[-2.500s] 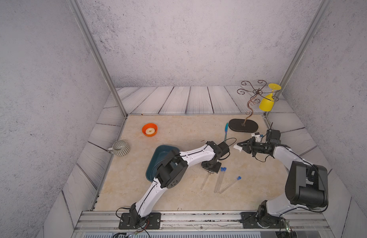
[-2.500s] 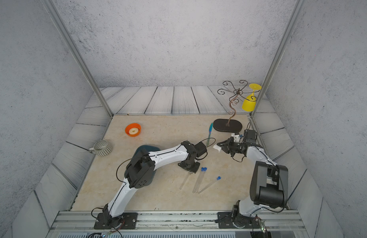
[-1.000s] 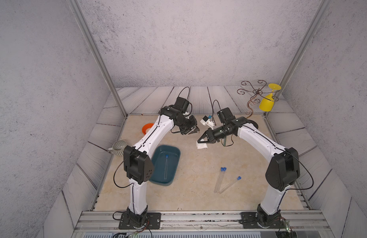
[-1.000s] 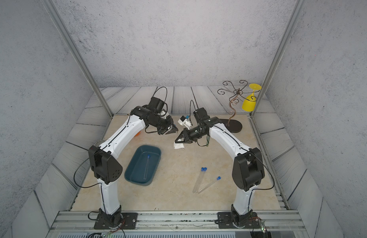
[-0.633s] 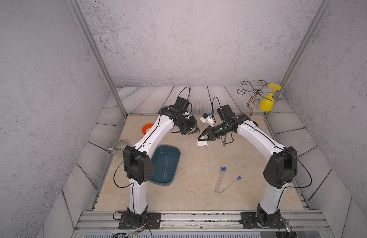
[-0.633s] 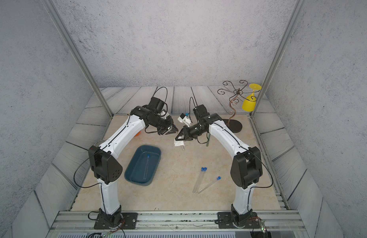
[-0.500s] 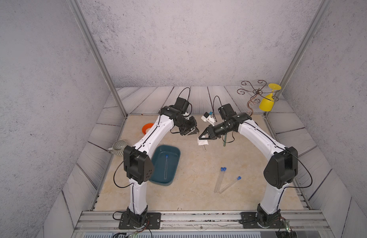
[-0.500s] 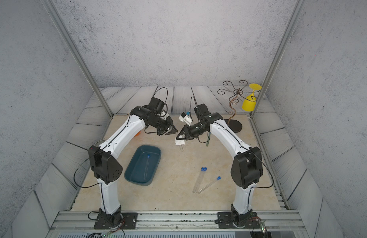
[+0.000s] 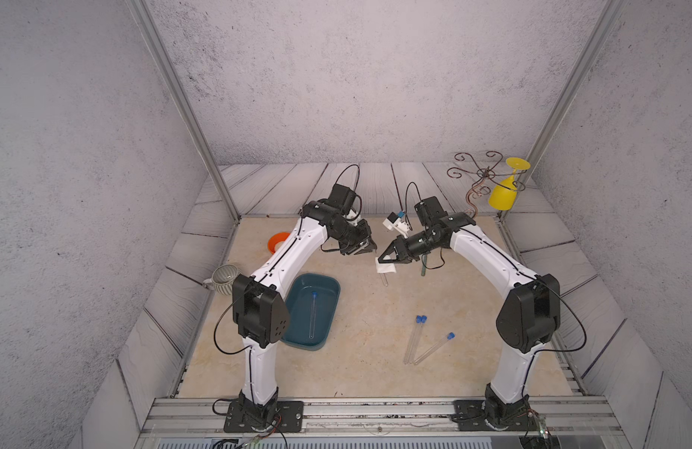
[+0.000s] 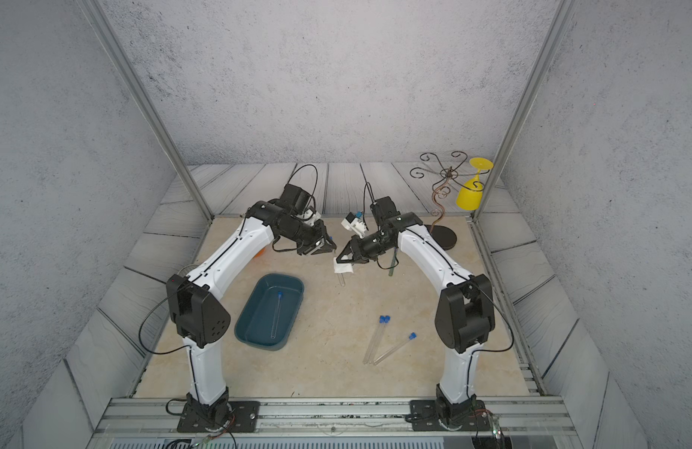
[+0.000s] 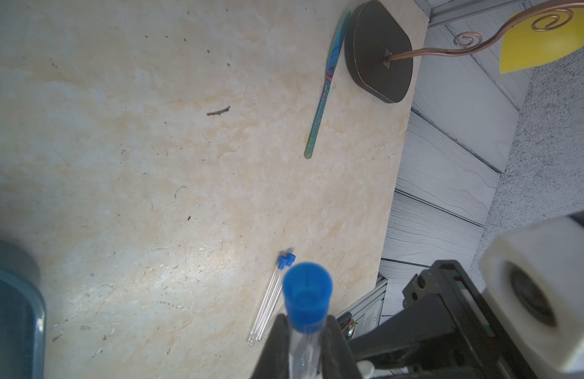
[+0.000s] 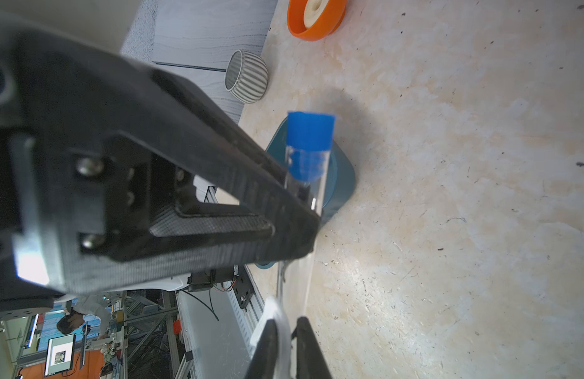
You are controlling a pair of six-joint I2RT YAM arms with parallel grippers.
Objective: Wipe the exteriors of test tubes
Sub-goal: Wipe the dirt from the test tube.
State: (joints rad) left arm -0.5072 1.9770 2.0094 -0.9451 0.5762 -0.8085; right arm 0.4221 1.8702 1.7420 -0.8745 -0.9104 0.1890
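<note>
Both arms are up off the beige tabletop (image 9: 375, 369) now. A couple of seconds back they were down low, and since then the left gripper (image 9: 367, 247) has lifted a thin clear test tube with a small blue cap (image 11: 307, 295) to meet the right gripper (image 9: 383, 259) in mid-air. In the last second the small white cloth (image 9: 385, 268) has edged along the glass, and the tube's rounded end now pokes out beneath it in both top views. That reads as a wiping stroke under way, not a handover. The left fingers (image 11: 277, 347) are clenched on the tube just under the cap, which stands clear above them. The right fingers (image 12: 308, 351) are pinched on the cloth, which looks folded round the tube's lower stretch; whether the glass itself sits between the pads, I can't tell. One more capped tube (image 9: 312, 315) lies in the dark teal oval plastic basin (image 9: 297, 307), likely already done. The spare tubes (image 9: 412, 342) wait together on the table, toward the right arm's side, well apart from both grippers.
</note>
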